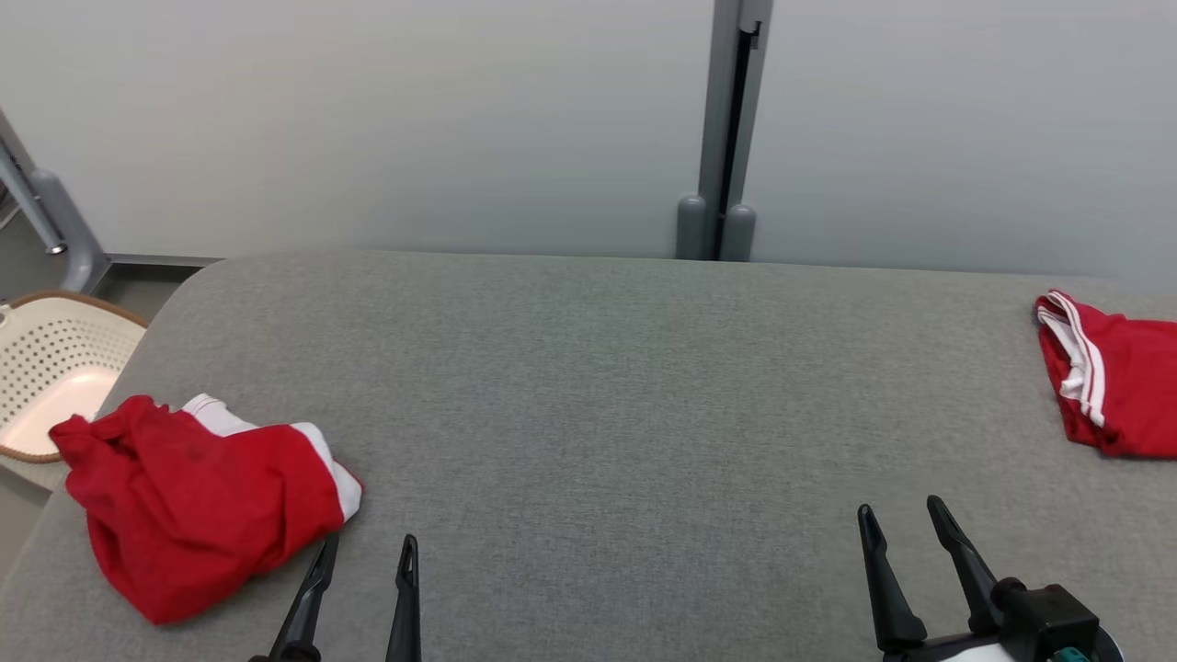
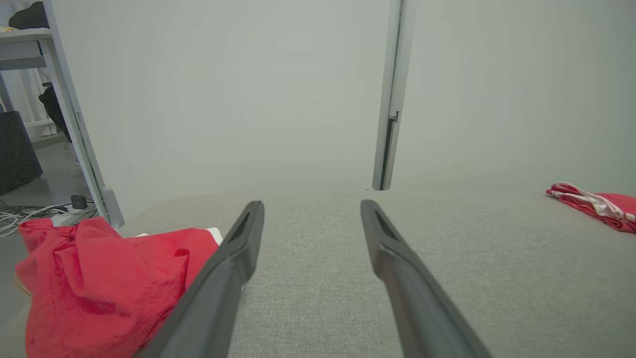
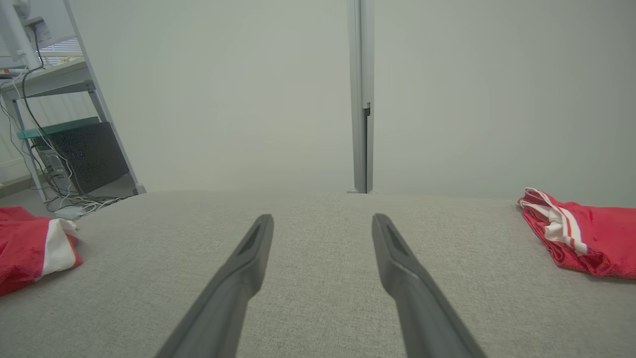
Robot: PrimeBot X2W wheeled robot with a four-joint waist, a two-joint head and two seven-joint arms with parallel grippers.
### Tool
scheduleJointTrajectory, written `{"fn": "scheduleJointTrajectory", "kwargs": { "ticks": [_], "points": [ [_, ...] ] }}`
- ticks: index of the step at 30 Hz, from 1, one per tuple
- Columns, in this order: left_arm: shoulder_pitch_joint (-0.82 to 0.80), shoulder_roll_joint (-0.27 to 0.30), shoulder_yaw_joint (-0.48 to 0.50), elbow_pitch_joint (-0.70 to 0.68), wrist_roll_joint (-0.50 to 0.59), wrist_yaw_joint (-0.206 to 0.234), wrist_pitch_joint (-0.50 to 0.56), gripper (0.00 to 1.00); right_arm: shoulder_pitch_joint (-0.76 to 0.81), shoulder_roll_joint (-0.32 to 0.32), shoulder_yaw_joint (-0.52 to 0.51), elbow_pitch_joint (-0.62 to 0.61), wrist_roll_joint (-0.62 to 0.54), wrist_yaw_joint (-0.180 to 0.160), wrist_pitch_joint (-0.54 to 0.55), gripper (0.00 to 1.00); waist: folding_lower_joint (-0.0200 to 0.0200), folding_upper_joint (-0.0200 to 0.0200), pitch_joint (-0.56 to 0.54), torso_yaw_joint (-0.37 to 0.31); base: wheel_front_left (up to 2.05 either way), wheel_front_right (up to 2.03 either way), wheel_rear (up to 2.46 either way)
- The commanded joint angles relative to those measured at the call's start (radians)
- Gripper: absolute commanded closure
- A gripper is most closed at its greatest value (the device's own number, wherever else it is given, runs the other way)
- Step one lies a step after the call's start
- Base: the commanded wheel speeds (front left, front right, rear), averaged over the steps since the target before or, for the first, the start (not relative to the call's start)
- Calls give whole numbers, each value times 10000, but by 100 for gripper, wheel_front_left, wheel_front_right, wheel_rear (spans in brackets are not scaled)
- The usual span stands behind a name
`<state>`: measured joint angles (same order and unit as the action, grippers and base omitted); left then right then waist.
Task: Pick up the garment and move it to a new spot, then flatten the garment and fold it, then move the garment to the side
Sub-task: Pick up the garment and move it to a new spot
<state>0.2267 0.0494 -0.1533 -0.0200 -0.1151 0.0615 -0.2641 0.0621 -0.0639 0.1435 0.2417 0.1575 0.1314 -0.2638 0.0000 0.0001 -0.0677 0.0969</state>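
Off the grey padded table's (image 1: 598,395) left corner stands a perforated basket (image 1: 55,368). The crumpled red garment (image 1: 193,506) lies near-left, just beside the left gripper (image 1: 370,544), jaws spread. A grey post (image 1: 726,138) divides the pale wall. The right gripper (image 1: 900,507) (jaws also spread, empty) is well apart from a folded red garment (image 1: 1117,377) at far right.

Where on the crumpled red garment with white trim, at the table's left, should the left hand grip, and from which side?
The crumpled red garment with white trim is probably best pinched at its white-banded edge, coming from its right, where the open left hand sits. That edge lies exposed, facing the hand; the rest is a loose heap.
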Motion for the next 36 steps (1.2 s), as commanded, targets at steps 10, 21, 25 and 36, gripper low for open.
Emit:
{"fn": "scheduleJointTrajectory", "kwargs": {
  "ticks": [10, 21, 25, 36],
  "points": [
    [151, 28, 84, 43, 198, -107, 0, 0, 92, 49, 235, 91, 247, -14, -10, 0, 0, -1, -135, 2111, 0, 0, 0],
    [475, 24, 397, -111, 198, -119, 0, 0, -4, 100, 554, 215, 352, -14, -10, 0, 0, -1, -85, 3553, 0, 0, 0],
    [462, 25, 436, -188, 136, -60, 0, 0, -170, 107, 672, 271, 356, -14, -10, 0, 0, -1, 42, 3668, 0, 0, 0],
    [-2031, 38, 1225, 529, 339, -830, 2, 0, -743, -670, 449, 70, -47, -14, -8, 0, 0, -1, 1992, 3452, 0, 0, 0]
  ]
}}
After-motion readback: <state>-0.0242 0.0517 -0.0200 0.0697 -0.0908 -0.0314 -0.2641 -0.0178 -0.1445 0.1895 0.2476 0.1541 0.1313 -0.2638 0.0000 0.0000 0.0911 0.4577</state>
